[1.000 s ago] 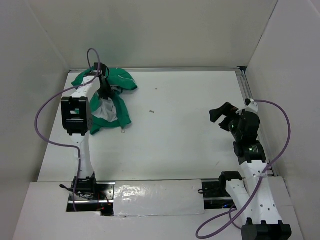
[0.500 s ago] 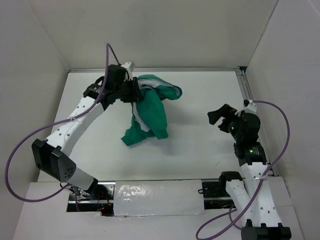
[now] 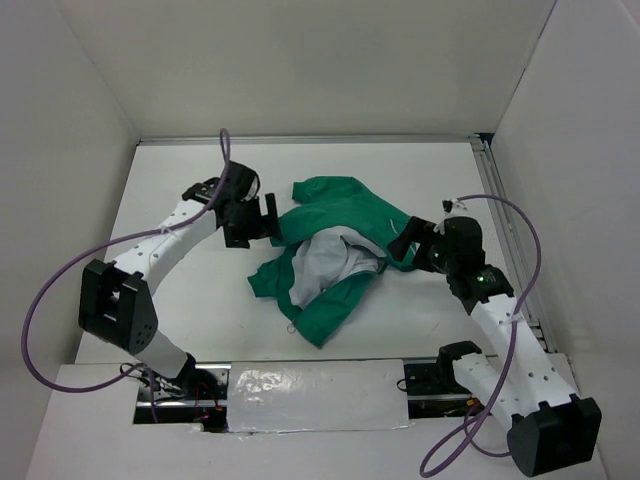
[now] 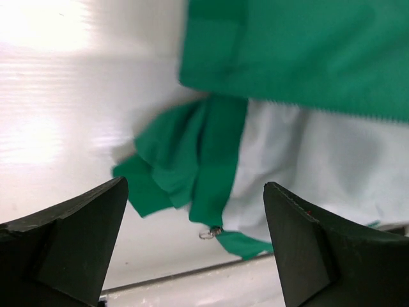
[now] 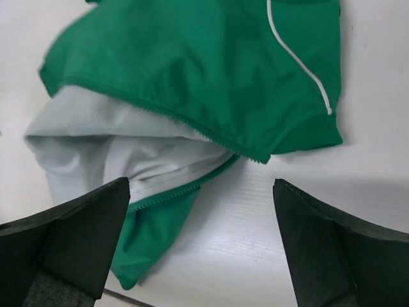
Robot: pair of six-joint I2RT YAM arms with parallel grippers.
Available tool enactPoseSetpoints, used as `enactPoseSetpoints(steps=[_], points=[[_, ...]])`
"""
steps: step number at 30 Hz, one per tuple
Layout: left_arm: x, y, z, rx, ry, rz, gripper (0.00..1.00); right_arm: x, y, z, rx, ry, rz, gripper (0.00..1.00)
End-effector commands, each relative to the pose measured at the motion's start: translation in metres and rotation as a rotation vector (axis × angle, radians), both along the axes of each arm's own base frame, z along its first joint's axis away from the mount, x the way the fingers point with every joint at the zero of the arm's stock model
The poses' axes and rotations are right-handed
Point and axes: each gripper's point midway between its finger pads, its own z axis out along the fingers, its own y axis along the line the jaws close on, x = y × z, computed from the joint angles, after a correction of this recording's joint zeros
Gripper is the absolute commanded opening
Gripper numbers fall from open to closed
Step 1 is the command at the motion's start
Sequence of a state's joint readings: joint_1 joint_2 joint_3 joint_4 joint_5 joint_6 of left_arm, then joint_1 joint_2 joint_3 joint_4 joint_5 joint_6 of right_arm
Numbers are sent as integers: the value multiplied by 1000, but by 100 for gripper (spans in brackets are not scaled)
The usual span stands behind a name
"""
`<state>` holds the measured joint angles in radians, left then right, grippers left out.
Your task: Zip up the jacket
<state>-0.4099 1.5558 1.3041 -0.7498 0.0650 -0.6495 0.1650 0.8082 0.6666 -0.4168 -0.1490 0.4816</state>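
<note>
- The jacket [image 3: 335, 250] is found near the middle of the table [image 3: 410, 180], crumpled and lying open, unzipped.
- White lining [image 3: 322, 265] is exposed at the jacket's centre; green fabric is bunched around it from 12 to 3 o'clock and again at 6 o'clock.
- A small metal zipper pull [image 3: 290, 322] is seen on the table at the jacket's 7 o'clock edge, and is also seen in the left wrist view [image 4: 208, 233].
- The left gripper [image 3: 268, 218] is placed just beside the jacket's 10 o'clock edge.
- In the left wrist view the left gripper [image 4: 195, 188] is seen with its fingers [image 4: 70, 236] spread wide and nothing held between them; jacket [image 4: 307, 51] and lining [image 4: 332, 160] are seen beyond the gap.
- The right gripper [image 3: 407, 240] is placed at the jacket's 3 o'clock edge; contact with the fabric cannot be told.
- In the right wrist view the right gripper [image 5: 201, 185] is also seen with its fingers [image 5: 332, 243] set wide and nothing gripped.
- In that view the jacket [image 5: 192, 57] is seen with a row of zipper teeth [image 5: 192, 130] along its green edge, the lining [image 5: 128, 144] folded beneath that edge, and thin white piping [image 5: 297, 61] curving toward 4 o'clock.
</note>
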Motion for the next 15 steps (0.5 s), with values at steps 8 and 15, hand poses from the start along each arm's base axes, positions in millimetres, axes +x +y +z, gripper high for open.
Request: enactPoseSetpoints(steps=[8, 15], points=[[87, 18, -19, -110, -9, 67, 99, -5, -29, -67, -192, 213, -270, 100], [96, -19, -71, -172, 79, -44, 99, 0, -44, -92, -318, 285, -312, 100]])
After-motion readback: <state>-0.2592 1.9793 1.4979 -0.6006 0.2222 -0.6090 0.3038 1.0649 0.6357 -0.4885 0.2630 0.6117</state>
